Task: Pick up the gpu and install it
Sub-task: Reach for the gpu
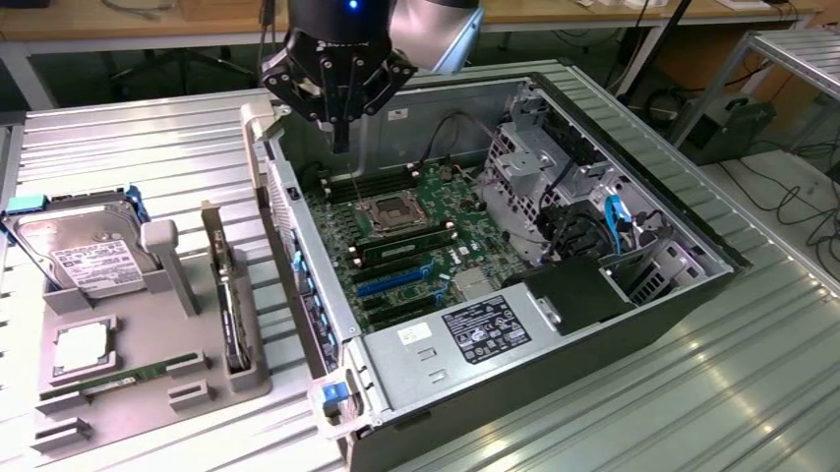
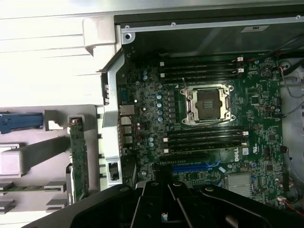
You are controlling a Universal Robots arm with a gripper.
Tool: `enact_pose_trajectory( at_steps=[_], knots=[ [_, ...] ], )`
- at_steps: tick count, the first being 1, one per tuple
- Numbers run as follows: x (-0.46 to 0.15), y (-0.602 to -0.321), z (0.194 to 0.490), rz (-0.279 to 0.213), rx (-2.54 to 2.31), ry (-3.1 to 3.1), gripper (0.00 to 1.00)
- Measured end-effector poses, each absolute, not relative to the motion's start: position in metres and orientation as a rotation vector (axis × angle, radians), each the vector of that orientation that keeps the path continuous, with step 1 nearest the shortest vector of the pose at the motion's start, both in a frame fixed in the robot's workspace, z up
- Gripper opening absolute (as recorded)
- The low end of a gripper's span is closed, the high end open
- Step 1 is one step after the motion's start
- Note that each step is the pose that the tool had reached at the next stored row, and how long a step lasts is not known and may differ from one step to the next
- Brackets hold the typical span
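I look down on a ribbed silver metal bench (image 1: pixel 630 393), washed pale by glare toward the exterior view's left. Behind it runs a long light wooden tabletop (image 1: pixel 145 25) on grey legs. At the exterior view's right, thin black cables (image 1: pixel 801 202) trail across the light grey floor (image 1: pixel 754 182) near a black box (image 1: pixel 715 123).

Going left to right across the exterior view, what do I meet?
hard drive → gpu, standing on edge → gripper → CPU socket → drive cage
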State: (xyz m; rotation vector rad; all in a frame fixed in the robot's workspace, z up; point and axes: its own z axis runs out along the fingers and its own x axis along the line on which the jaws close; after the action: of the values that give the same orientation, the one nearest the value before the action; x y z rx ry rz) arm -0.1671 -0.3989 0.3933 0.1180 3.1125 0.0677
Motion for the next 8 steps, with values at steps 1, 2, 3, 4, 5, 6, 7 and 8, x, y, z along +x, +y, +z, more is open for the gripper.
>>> enact_pose_trajectory(
  at_steps=[1,2,3,4,5,6,7,8],
  knots=[
    [-0.1676,-0.3989,0.3933,0.068,0.118,3.112,0.11],
    [-0.1680,-0.3989,0.3933,0.068,0.118,3.112,0.11],
    [-0.1684,-0.3989,0.3933,0.068,0.118,3.112,0.11],
    [-0.1689,-0.3989,0.3933,0.068,0.118,3.112,0.11],
    [-0.1693,-0.3989,0.3933,0.068,0.118,3.112,0.11],
    [-0.1696,-0.3989,0.3933,0.068,0.118,3.112,0.11],
    [-0.1700,-0.3989,0.3933,0.068,0.118,3.112,0.11],
    [-0.1703,-0.3989,0.3933,0.068,0.118,3.113,0.11]
  ],
)
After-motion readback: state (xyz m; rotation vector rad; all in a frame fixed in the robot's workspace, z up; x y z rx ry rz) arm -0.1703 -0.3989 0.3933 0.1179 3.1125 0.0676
